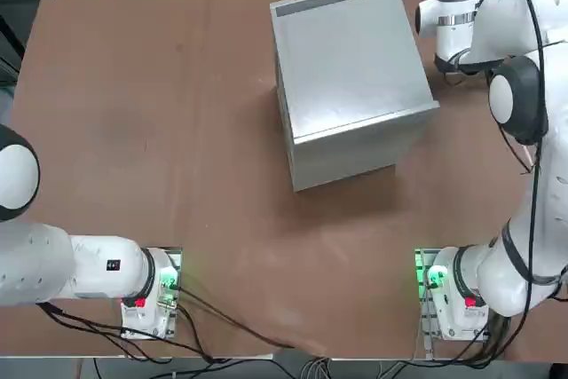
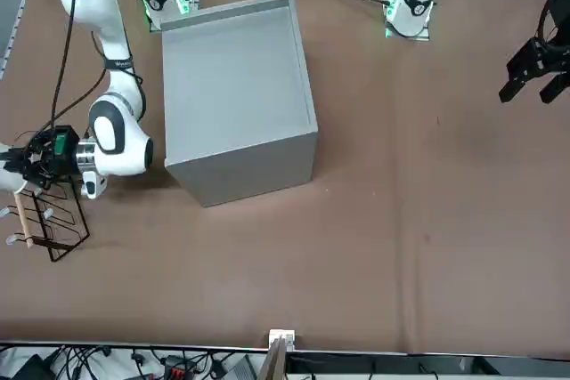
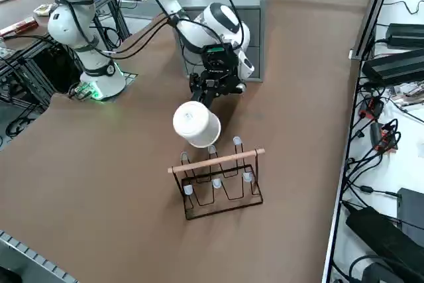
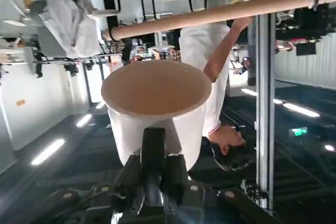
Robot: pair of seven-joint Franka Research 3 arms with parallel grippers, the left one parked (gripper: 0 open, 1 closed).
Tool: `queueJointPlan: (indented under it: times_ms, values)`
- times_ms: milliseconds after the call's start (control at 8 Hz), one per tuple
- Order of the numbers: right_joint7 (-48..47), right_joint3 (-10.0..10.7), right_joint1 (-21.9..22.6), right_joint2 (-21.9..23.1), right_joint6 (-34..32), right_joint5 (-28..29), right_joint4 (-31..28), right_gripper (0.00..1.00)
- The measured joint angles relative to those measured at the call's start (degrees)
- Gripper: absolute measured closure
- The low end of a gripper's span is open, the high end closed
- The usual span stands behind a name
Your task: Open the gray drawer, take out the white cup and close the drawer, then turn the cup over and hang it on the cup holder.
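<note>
My right gripper [image 3: 207, 96] is shut on the white cup [image 3: 196, 124] by its handle side. It holds the cup tilted, base showing, just above the cup holder [image 3: 222, 183], a dark wire rack with a wooden bar and light pegs. In the wrist view the cup [image 4: 157, 103] shows its open mouth beyond my gripper [image 4: 153, 148], close to the rack's wooden bar [image 4: 210, 14]. From the front, the gripper [image 2: 20, 166] hovers over the cup holder [image 2: 49, 224] at the table's end. The gray drawer [image 3: 256, 31] sits flush in the gray cabinet [image 1: 351, 77].
The cabinet [image 2: 236, 95] stands mid-table, beside my right arm. My right arm [image 1: 515, 86] reaches round its side. A person in a white top [image 4: 207, 72] shows in the room beyond. Cables and black units [image 3: 391, 64] lie off the table edge.
</note>
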State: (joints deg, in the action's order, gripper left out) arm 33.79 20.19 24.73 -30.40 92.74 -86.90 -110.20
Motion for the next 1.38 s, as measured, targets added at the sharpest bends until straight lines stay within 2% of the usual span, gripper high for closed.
queueJointPlan:
  times_ms: [1375]
  values:
    - [-5.77, -0.01, -0.03, -4.74, 3.74, -1.47, -0.82, 0.80]
